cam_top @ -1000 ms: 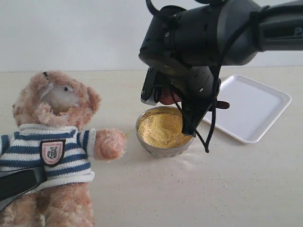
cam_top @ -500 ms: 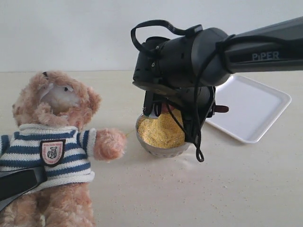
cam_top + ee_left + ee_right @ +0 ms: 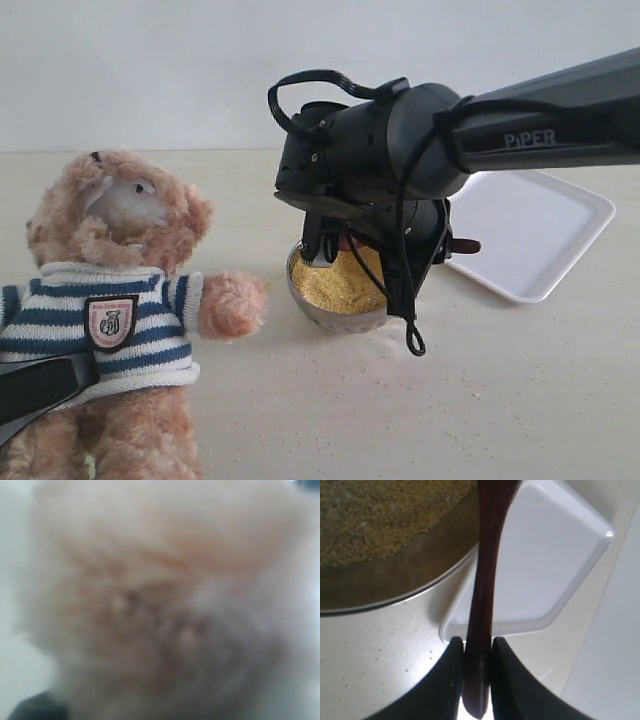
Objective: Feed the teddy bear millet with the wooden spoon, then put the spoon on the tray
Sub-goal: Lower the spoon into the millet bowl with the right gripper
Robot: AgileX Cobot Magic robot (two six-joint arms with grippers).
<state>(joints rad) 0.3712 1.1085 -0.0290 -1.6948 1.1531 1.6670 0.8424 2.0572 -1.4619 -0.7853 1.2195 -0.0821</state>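
Sits lower over the millet (image 3: pixel 335 285) than before, pinches the wooden spoon (image 3: pixel 487 555) in the right gripper (image 3: pixel 477 645); leaves teddy bear (image 3: pixel 120 300) feeding, tray (image 3: pixel 540 240).

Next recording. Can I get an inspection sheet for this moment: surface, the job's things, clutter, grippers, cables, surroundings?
Surface: pale tabletop, dry.
Teddy bear: sitting at the exterior view's left, one arm stretched toward the bowl.
Millet: heaped in the metal bowl.
Wooden spoon: handle pinched, bowl end hidden behind the wrist.
Tray: beside the bowl, visible part bare.
Clutter: stray grains scattered around the bowl.
Right gripper: over the bowl, shut on the spoon handle.
Left gripper: dark part against the bear's side; its camera shows only blurred fur, jaws cannot be judged.
Cables: black cable dangles from the right wrist beside the bowl.
Surroundings: plain wall; nothing else seen.
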